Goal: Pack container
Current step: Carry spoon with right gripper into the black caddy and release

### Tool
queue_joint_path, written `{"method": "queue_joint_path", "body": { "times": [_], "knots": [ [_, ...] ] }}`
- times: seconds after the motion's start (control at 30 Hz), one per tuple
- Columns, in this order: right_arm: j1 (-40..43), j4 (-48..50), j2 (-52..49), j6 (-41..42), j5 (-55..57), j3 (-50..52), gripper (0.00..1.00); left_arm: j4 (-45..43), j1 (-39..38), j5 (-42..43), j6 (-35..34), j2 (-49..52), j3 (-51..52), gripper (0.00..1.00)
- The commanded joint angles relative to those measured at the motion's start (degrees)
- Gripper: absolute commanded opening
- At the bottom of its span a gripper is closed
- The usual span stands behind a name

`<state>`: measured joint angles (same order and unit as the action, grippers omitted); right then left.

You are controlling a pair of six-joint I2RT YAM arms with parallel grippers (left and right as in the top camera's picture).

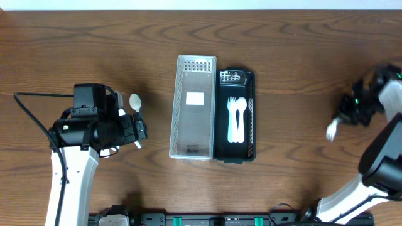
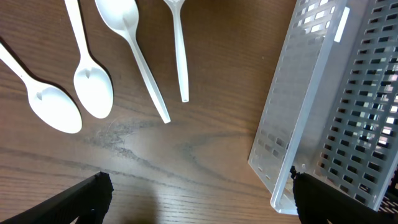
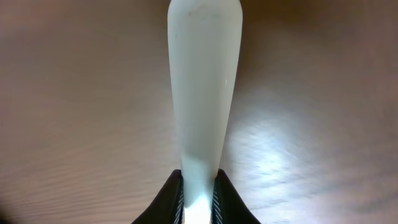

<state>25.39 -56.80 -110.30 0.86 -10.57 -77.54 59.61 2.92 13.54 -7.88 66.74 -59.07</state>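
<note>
A black slotted container (image 1: 251, 116) lies at the table's centre with white plastic utensils (image 1: 236, 119) inside. A clear slotted container (image 1: 193, 107) lies against its left side and also shows in the left wrist view (image 2: 323, 93). Several white plastic spoons (image 2: 93, 87) lie on the wood at the left, and one shows from overhead (image 1: 135, 102). My left gripper (image 1: 139, 129) is open and empty between the spoons and the clear container, its fingers (image 2: 199, 186) over bare wood. My right gripper (image 1: 344, 116) at the far right is shut on a white plastic fork (image 1: 331, 130), whose handle (image 3: 202, 81) sticks out ahead of the jaws (image 3: 199, 186).
The table is dark wood (image 1: 301, 63). A black cable (image 1: 31, 110) loops by the left arm. The right arm's white links (image 1: 383, 157) reach in from the lower right edge.
</note>
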Motion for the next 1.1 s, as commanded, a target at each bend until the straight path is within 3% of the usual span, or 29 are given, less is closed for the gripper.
{"method": "queue_joint_path", "body": {
  "times": [0.0,0.23,0.47,0.83,1.07],
  "knots": [
    [-7.8,-0.9,8.6,0.8,-3.0,-6.3,0.01,0.2,0.2,-0.3,0.3,-0.4,-0.8,0.95],
    [-26.9,-0.4,17.1,8.1,-0.5,-12.2,0.01,0.2,0.2,-0.3,0.3,-0.4,-0.8,0.95],
    [-44.2,1.4,15.7,17.8,5.7,-12.3,0.01,0.2,0.2,-0.3,0.3,-0.4,-0.8,0.95],
    [-54.4,-0.9,5.5,37.4,13.2,-11.5,0.01,0.2,0.2,-0.3,0.3,-0.4,-0.8,0.95],
    [-54.7,-2.7,-1.9,38.1,12.3,-11.4,0.01,0.2,0.2,-0.3,0.3,-0.4,-0.8,0.95]
  ]
}}
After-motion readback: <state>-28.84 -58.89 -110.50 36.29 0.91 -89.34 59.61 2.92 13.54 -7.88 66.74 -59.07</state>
